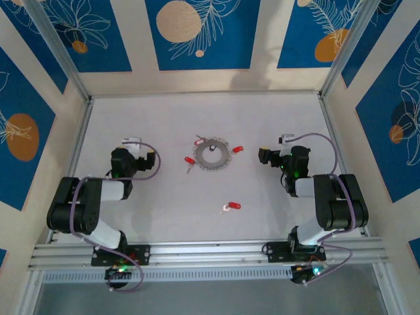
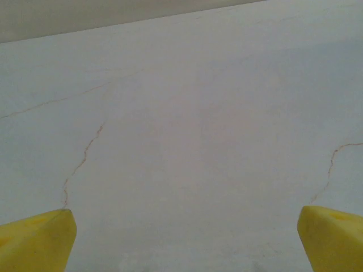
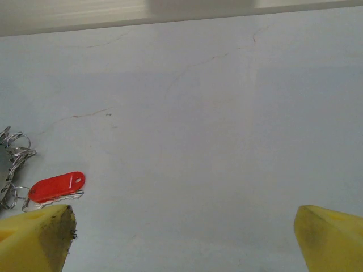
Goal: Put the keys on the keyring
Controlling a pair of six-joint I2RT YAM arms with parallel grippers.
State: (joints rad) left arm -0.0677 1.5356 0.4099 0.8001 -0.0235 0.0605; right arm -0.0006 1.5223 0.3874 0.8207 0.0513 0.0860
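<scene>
Near edge: both arm bases sit on the rail. Left claw is spread wide, with yellow fingertips at the two sides of its wrist view. Nothing is between them, and the bare, cracked table lies beneath. Right claw is equally wide and empty.

Mid table: one loose key with a red head lies alone, well apart from both claws.

Further out: the keyring, grey and toothed, lies flat between the two claws. Three more keys lie around it: one at the left-near rim, one at the far rim, and the right-side key. Cannot tell whether any is threaded on or merely touching. In the right wrist view the right-side key lies low left, just beside that claw's left finger.

Risks (judgement):
- The keys are tiny and lie flat. Pads closing from this width may push one along the table rather than lift it.
- A sideways move by the right claw could sweep the right-side key away.
- The keyring is unheld, so pressing a key against it would likely make it skate.

Pose: elbows are folded back toward the rail and forearms reach forward. Both claws are low, aimed at the far wall, flanking the keyring.
</scene>
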